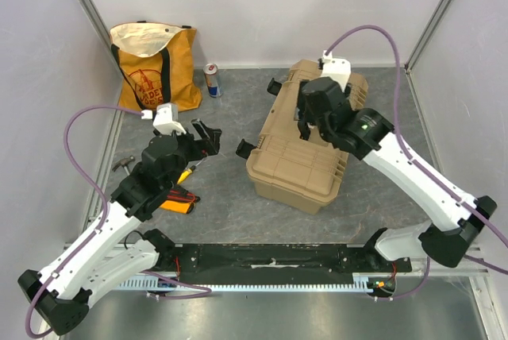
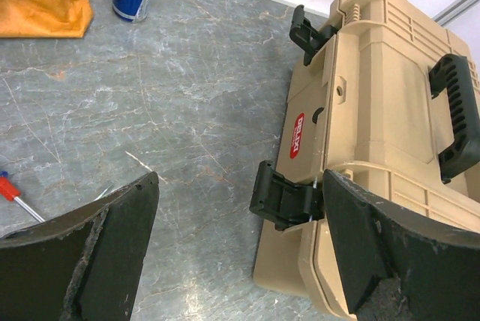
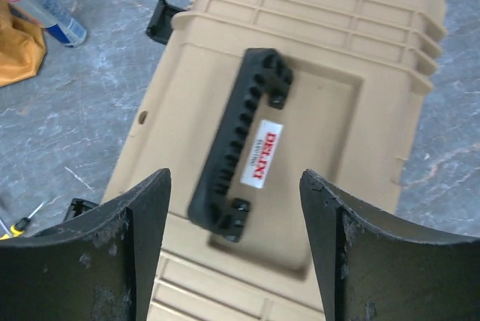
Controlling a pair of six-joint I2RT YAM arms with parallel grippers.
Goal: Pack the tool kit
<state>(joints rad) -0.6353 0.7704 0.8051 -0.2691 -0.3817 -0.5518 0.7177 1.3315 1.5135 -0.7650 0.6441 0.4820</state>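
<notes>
The tan toolbox (image 1: 295, 161) lies on the table with its lid down. Its two black latches (image 2: 281, 193) (image 2: 304, 28) stick out from its left side. My left gripper (image 2: 240, 178) is open and holds nothing; its right finger (image 2: 375, 246) is well short of the nearer latch. My right gripper (image 3: 235, 175) hovers open over the lid, above the near end of the black handle (image 3: 232, 148), apart from it. A red-handled screwdriver (image 2: 9, 190) lies on the table to the left. An orange-black meter (image 1: 178, 201) and a yellow-handled tool (image 1: 184, 175) lie under my left arm.
An orange-and-cream tote bag (image 1: 155, 66) stands at the back left, with a drink can (image 1: 212, 80) upright beside it. A small tool (image 1: 123, 165) lies near the left wall. Walls close in the table on three sides.
</notes>
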